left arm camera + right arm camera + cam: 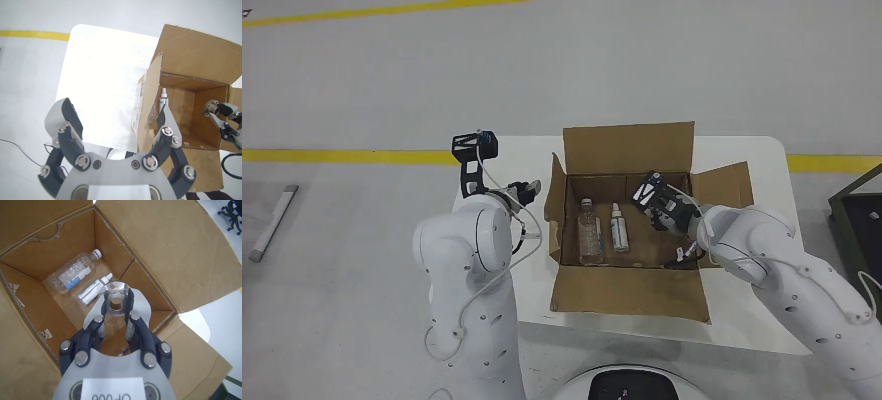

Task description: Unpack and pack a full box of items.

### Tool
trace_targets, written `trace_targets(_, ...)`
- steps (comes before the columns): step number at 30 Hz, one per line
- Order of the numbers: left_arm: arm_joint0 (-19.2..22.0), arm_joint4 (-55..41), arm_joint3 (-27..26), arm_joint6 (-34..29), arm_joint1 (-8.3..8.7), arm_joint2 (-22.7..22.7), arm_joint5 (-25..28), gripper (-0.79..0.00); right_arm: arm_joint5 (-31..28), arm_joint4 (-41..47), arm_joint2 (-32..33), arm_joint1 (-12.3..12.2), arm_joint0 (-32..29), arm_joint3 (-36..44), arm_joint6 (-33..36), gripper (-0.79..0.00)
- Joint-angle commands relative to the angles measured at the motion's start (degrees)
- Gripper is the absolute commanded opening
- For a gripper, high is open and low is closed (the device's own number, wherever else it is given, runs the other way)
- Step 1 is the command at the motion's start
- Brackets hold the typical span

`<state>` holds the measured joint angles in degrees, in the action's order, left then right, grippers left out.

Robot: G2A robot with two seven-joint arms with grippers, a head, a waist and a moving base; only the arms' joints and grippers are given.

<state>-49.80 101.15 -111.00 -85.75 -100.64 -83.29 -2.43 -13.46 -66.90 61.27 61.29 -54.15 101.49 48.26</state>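
A metal flange [115, 287] is being gripped by the right pincer [116, 303], closed on its hub, over the open box [627, 290]; packing or unpacking cannot be told. A clear bottle [72, 275] and a spray bottle [92, 290] are lying on the box floor. The left pincer [115, 109] is being held wide open, empty, above the bench [98, 85]. Labels are being carried by both bottles, print illegible.

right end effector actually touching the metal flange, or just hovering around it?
Touching. Right wrist view: both pads of the right end effector press the metal flange at its hub.
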Motion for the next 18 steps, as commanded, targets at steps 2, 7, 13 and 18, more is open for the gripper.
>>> trace_targets(2, 0.00, 0.00, 0.00, 0.00, 0.00, 0.00, 0.00, -0.785, 0.00, 0.00, 0.00, 0.00, 0.00, 0.00, 0.00, -0.009)
trace_targets(7, 0.00, 0.00, 0.00, 0.00, 0.00, 0.00, 0.00, -0.089, 0.00, 0.00, 0.00, 0.00, 0.00, 0.00, 0.00, -0.449)
trace_targets(13, 0.00, 0.00, 0.00, 0.00, 0.00, 0.00, 0.00, 0.000, 0.00, 0.00, 0.00, 0.00, 0.00, 0.00, 0.00, -0.785)
trace_targets(18, 0.00, 0.00, 0.00, 0.00, 0.00, 0.00, 0.00, 0.000, 0.01, -0.46, 0.15, 0.00, -0.79, 0.03, -1.52, -0.785)
